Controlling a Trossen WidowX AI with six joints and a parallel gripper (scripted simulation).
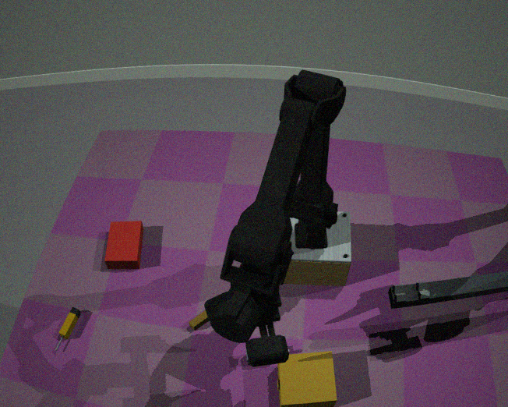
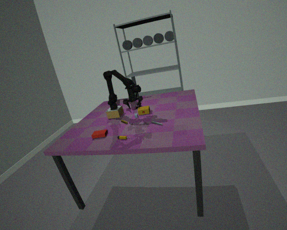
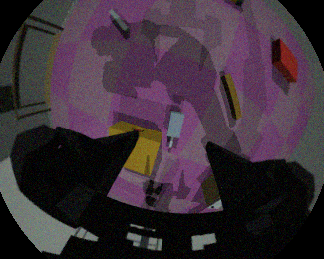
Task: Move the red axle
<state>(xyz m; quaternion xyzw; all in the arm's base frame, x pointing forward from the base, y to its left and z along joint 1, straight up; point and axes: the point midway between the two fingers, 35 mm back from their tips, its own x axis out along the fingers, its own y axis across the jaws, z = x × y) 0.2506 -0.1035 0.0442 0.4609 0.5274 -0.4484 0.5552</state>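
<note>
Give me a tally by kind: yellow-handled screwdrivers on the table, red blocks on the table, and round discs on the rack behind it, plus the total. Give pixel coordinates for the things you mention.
Yellow-handled screwdriver [image 1: 68,323] [image 2: 122,137] [image 3: 235,2]: 1
Red block [image 1: 124,242] [image 2: 99,133] [image 3: 287,60]: 1
Round discs [image 2: 148,40]: 5
Total: 7

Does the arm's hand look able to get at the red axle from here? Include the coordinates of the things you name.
Probably, but not straight away: the hand [image 1: 265,345] [image 2: 134,107] [image 3: 173,140] is open and nothing visible walls off the axle [image 2: 143,112]. Only its end shows in the yellow beam's [image 1: 308,379] [image 2: 144,108] [image 3: 144,155] side, offering little to grip.
</note>
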